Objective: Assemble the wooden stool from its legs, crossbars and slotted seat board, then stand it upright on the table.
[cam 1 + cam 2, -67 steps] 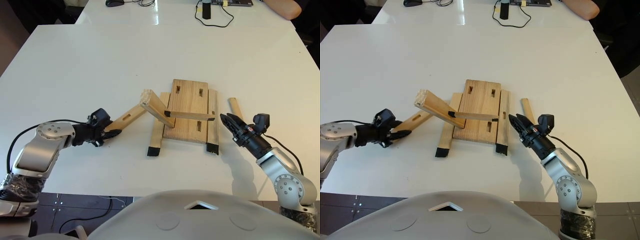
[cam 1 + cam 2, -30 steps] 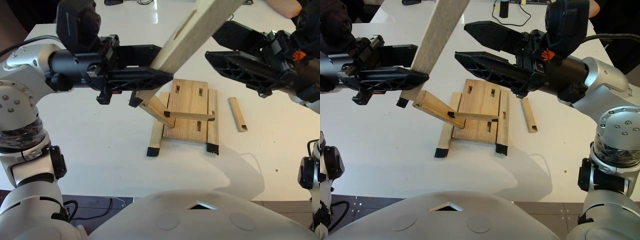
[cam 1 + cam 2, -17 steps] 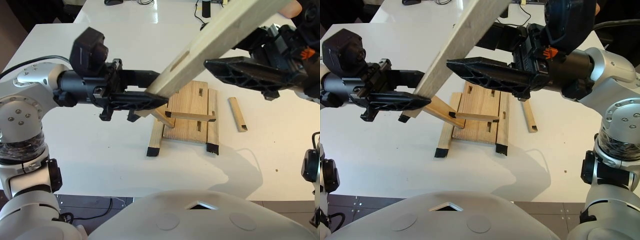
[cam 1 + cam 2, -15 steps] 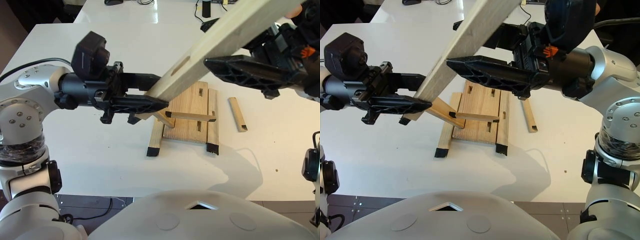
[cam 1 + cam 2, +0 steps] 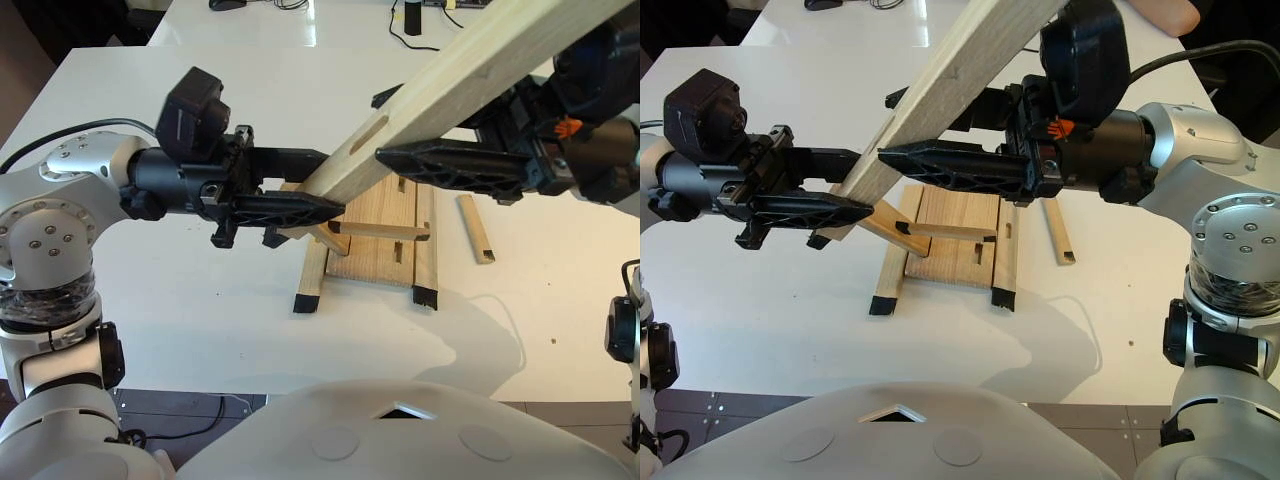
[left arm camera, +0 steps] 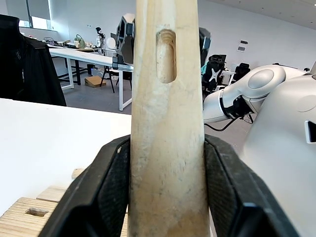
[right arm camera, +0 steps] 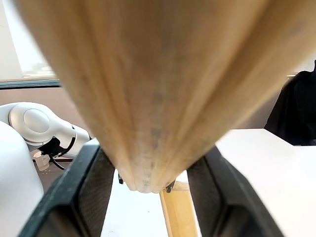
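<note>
We are seeing the left gripper [image 5: 330,182] clenching the low end of one slotted leg [image 5: 480,55] held slanting above the table [image 5: 180,330], while the right gripper [image 5: 380,128] is pinching it higher up, as far as we can tell. They are partly hiding the one seat board [image 5: 370,260], which is lying flat between two black-tipped legs [image 5: 312,280]. One propped leg [image 5: 325,238] is joining one crossbar [image 5: 385,232], and one loose crossbar [image 5: 476,228] is lying just right of them.
</note>
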